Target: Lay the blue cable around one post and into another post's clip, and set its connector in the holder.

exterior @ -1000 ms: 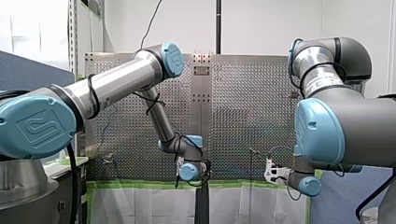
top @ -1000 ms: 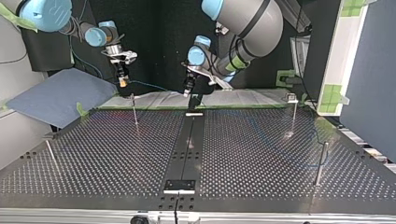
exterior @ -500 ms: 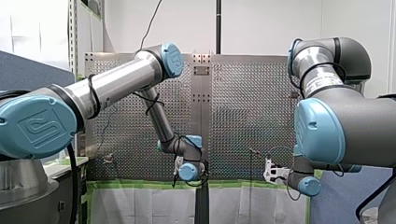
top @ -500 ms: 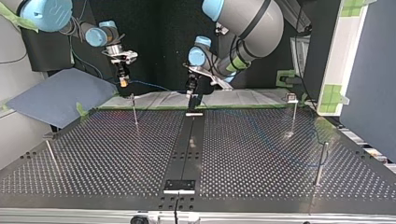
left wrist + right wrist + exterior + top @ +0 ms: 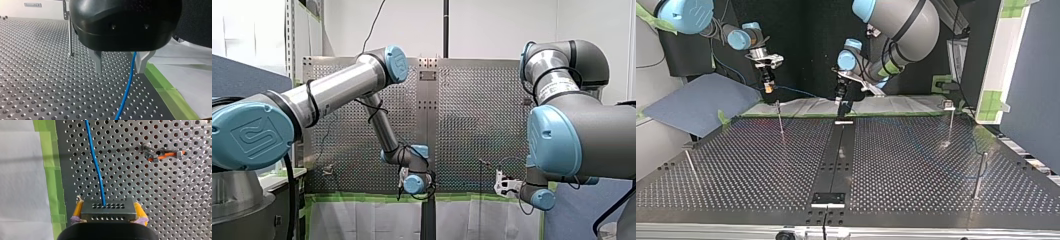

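Your right gripper (image 5: 108, 213) has the connector (image 5: 107, 207) pinched across its width between the yellow pads (image 5: 78, 210). The blue cable (image 5: 96, 167) runs straight out of the connector's face over the table (image 5: 37, 75). I reckon that hold is meant to keep the connector square for seating it later.

The left gripper (image 5: 119, 70) has its fingers spread wide. The cable passes loosely between them, closer to one finger, so it looks like a guide, not a clamp.

Room-wise, both grippers sit right by the green tape (image 5: 51, 170) along the table's edge, so there's little margin that way, but the table opens up ahead. A clip post (image 5: 162, 153) stands off to the cable's side, and another is ahead of the left gripper. Nothing's routed yet.
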Robot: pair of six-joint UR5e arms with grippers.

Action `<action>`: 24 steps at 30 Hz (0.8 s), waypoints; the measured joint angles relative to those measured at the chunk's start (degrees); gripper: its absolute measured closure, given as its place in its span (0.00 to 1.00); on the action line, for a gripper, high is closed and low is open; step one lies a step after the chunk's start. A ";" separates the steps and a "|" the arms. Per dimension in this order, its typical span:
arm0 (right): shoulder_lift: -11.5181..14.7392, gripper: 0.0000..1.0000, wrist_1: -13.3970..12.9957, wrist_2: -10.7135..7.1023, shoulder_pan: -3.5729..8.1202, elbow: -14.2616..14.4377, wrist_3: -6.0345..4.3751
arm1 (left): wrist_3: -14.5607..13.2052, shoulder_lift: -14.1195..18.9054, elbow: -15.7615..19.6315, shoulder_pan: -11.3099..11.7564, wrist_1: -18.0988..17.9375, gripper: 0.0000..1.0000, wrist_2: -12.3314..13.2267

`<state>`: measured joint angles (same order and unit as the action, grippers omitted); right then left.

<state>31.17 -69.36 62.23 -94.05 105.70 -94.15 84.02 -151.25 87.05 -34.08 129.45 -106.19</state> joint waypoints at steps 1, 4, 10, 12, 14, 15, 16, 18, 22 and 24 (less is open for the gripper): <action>0.00 1.00 0.00 0.00 0.00 0.00 0.00 | 0.00 0.00 0.01 -0.01 -0.02 0.42 0.02; 0.00 1.00 0.00 0.00 -0.01 0.00 0.00 | 0.00 0.02 0.00 -0.02 -0.04 0.46 0.05; -0.01 1.00 0.00 -0.04 -0.04 0.00 0.00 | 0.00 0.00 -0.02 -0.02 0.02 0.62 0.34; -0.01 1.00 0.00 -0.07 -0.06 -0.01 0.00 | 0.00 -0.01 -0.01 0.00 0.07 0.66 0.42; -0.01 1.00 0.00 -0.08 -0.10 0.00 0.00 | 0.00 -0.01 -0.01 0.02 0.09 0.68 0.47; -0.01 1.00 0.00 -0.08 -0.11 0.00 0.00 | 0.02 0.01 -0.01 0.03 0.10 0.68 0.48; -0.01 1.00 0.00 -0.09 -0.13 0.00 0.00 | 0.03 0.03 0.00 0.03 0.10 0.72 0.49; -0.01 1.00 0.00 -0.09 -0.17 0.00 0.00 | 0.05 0.03 0.01 0.04 0.11 0.72 0.50; -0.02 1.00 0.00 -0.10 -0.20 -0.01 0.00 | 0.08 0.00 0.00 0.06 0.12 0.78 0.59; -0.02 1.00 0.00 -0.10 -0.25 0.00 0.00 | 0.10 0.00 0.01 0.11 0.16 0.78 0.77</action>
<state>31.15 -69.36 62.13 -94.30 105.69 -94.15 84.12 -151.26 87.06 -33.97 129.61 -105.42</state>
